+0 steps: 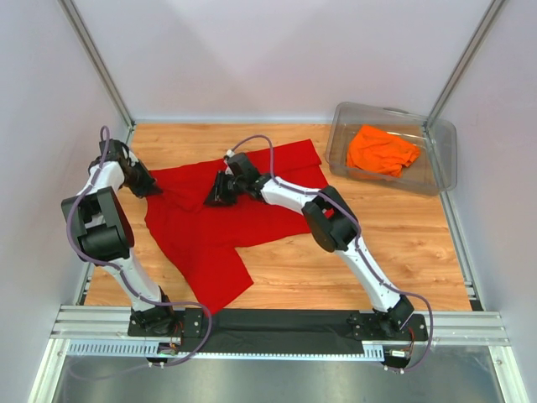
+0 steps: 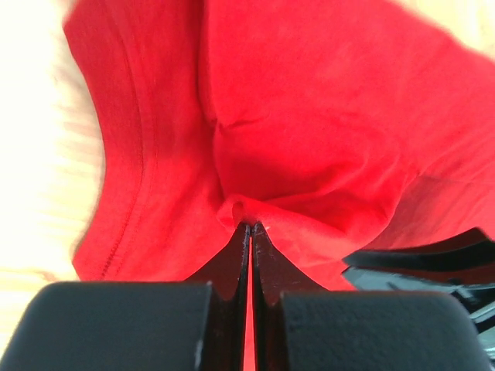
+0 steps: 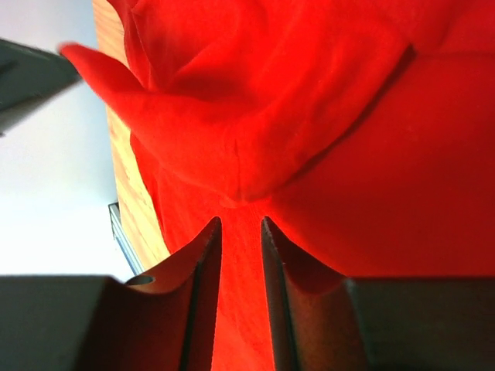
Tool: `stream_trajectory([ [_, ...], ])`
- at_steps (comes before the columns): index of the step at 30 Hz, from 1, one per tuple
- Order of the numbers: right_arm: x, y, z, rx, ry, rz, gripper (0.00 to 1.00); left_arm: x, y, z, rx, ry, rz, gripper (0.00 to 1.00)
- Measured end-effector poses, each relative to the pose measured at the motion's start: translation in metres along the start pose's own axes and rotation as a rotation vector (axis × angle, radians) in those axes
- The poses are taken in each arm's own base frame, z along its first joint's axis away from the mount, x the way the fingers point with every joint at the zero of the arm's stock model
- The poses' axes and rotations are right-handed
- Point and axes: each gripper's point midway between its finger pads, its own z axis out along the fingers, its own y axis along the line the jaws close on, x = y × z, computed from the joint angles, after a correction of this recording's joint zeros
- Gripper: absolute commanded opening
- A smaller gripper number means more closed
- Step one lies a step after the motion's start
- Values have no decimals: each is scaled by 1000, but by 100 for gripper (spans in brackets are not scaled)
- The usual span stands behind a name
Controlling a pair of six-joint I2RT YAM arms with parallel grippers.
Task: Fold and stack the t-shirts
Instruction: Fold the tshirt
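Observation:
The red t-shirt (image 1: 210, 243) lies spread and rumpled across the left middle of the wooden table. My left gripper (image 1: 149, 186) is at its far left edge, shut on a pinch of red cloth (image 2: 309, 116); the fingertips (image 2: 249, 226) meet with cloth between them. My right gripper (image 1: 216, 195) is on the shirt's upper middle, its jaws part open around a raised fold of red cloth (image 3: 371, 154) that runs between the tips (image 3: 240, 222). The orange t-shirt (image 1: 382, 149) lies crumpled inside the clear bin at the back right.
The clear plastic bin (image 1: 445, 168) stands at the table's back right corner. White walls and metal posts close in the back and sides. Bare wood shows right of the red shirt. A black strip runs along the near edge between the arm bases.

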Motion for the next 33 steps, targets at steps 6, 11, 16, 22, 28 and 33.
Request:
stream_trajectory([
  [6, 3, 6, 5, -11, -1, 10, 25, -19, -8, -6, 10, -43, 20, 0],
  [11, 5, 2, 15, -17, -4, 30, 27, -17, -6, -3, 7, -34, 16, 0],
  [16, 6, 0, 22, -25, -6, 56, 31, -17, -6, -2, 7, -31, 15, 0],
  [22, 1, 5, 30, -55, -22, 77, 24, -16, -7, -2, 13, -29, 15, 0],
  [28, 0, 7, 33, -56, -24, 104, 0, -15, -7, -2, 15, -24, 14, 0],
  [33, 5, 0, 23, -28, 22, 141, 0, 7, -5, -5, 23, 13, -9, 0],
])
